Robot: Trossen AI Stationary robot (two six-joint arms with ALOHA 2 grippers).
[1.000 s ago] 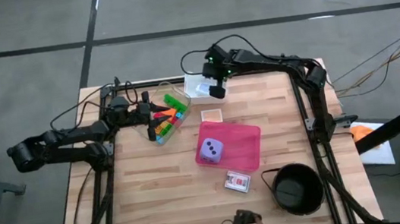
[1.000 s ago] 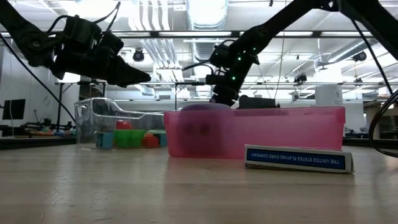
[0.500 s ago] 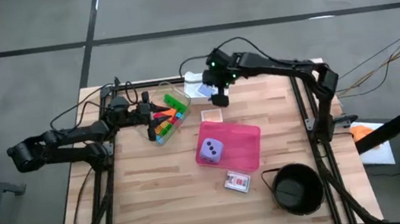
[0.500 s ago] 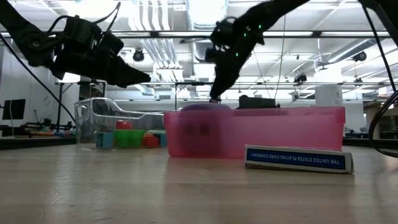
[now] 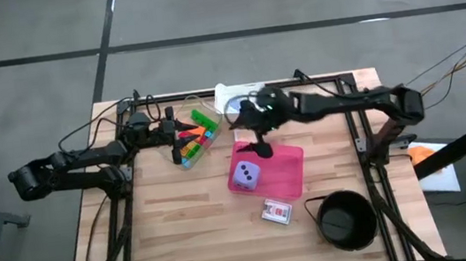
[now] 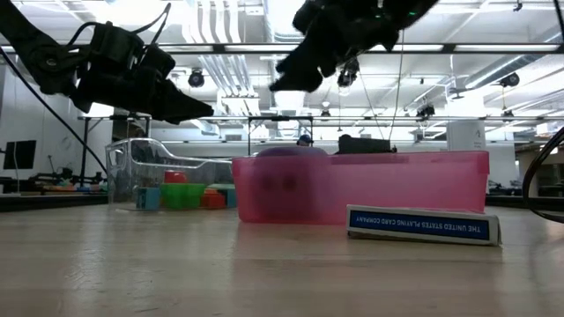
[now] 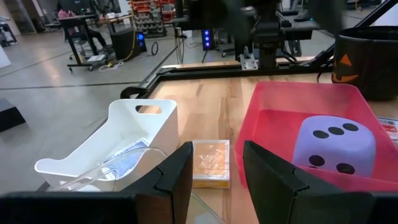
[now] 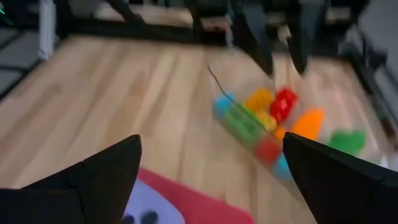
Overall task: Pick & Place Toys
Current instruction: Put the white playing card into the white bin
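In the high view the right gripper [image 5: 264,147] sits just above the centre of the frame, over the upper edge of the pink tray [image 5: 285,176]. Its own wrist view shows its fingers [image 8: 93,180] spread wide apart and empty. The lilac die [image 5: 247,176] lies inside the tray, just below and slightly left of that gripper in the high view; in the right wrist view only a sliver of the die [image 8: 144,210] shows at the bottom edge, between the fingers but well beneath them.

The left gripper [image 5: 170,126] is at the upper left of the table in the high view, at the left end of a clear container [image 5: 185,157] that holds the building bricks [image 5: 195,139] in green, orange, red and blue. In its wrist view the fingers [image 7: 176,175] stand a narrow gap apart with nothing between them. The bricks lie to the left of the right gripper, well apart from it.

A white bin [image 5: 236,102] stands at the table's upper edge, an orange card box [image 5: 247,134] lies between it and the tray, a card pack [image 5: 276,212] lies below the tray, and a black bowl [image 5: 346,220] is at lower right.
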